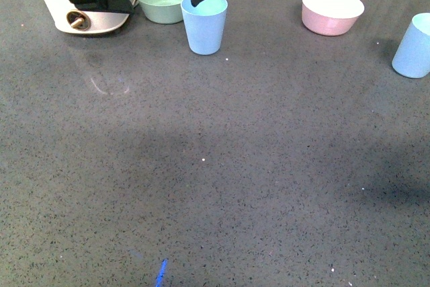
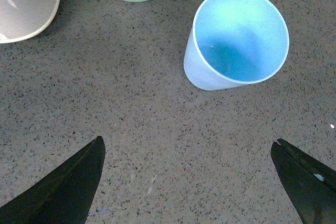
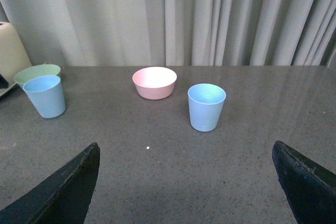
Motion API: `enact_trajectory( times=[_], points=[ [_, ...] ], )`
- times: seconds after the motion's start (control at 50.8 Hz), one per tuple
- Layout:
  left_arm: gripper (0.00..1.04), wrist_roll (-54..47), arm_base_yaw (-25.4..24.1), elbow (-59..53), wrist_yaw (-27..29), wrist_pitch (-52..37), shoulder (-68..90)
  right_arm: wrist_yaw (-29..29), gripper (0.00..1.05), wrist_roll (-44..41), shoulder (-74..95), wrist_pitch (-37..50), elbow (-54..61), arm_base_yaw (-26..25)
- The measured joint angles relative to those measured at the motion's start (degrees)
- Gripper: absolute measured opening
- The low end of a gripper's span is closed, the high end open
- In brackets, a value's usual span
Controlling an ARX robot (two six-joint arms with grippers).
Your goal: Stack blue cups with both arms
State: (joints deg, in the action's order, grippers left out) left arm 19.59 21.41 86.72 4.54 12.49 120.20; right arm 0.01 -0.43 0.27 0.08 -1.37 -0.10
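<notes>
Nothing legible in any view. No lettering, brand, number or sign to be read on the far blue cup (image 1: 204,28), on the right-edge blue cup (image 1: 412,50), on the green bowl (image 1: 162,1) or on the pink bowl (image 1: 332,13). Small blue mark (image 1: 161,273) near the front edge of the table (image 1: 222,166): too small to read as any character.
</notes>
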Motion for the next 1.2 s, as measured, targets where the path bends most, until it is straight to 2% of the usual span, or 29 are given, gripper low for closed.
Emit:
enact_trajectory(
  times=[0.551,0.867,0.945,1.201],
  points=[
    [0.96,5.6,-1.0,25.1,2.1,13.5,15.9,0.0,0.96,0.0,0.0,0.0,0.0,0.0],
    [0.96,7.0,-0.7,31.3,3.4,15.1,20.9,0.0,0.96,0.0,0.0,0.0,0.0,0.0],
    [0.84,7.2,-0.2,32.1,3.5,15.6,22.2,0.0,0.96,0.0,0.0,0.0,0.0,0.0],
    [0.36,8.5,1.6,32.7,3.4,15.6,23.9,0.0,0.96,0.0,0.0,0.0,0.0,0.0]
  ],
)
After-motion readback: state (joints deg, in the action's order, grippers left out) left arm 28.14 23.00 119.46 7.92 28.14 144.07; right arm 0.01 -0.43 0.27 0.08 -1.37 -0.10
